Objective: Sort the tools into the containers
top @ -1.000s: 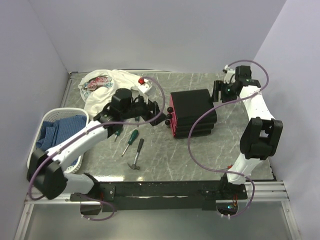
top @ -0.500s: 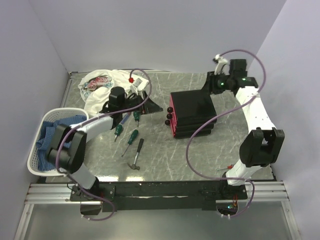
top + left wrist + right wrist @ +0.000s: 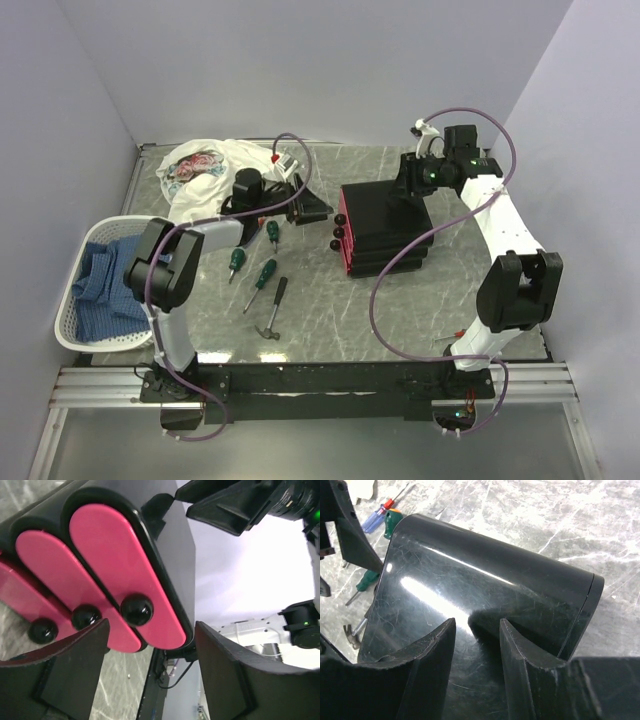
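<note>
Marbled surface (image 3: 400,300): left fingers (image 3: 312,211) gape empty at nine o'clock of the drawer unit (image 3: 385,225), facing its knobs (image 3: 136,609), probably to pull; right fingers (image 3: 412,182), parted and empty, likely brace its top.

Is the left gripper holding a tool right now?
No, the left gripper is open and empty; only the pink drawers and their knobs show beyond its fingers.

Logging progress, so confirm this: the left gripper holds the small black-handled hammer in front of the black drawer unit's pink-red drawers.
No. The left gripper is open and empty in front of the pink-red drawers of the black drawer unit, as the left wrist view shows; the small black-handled hammer lies on the grey marbled table.
</note>
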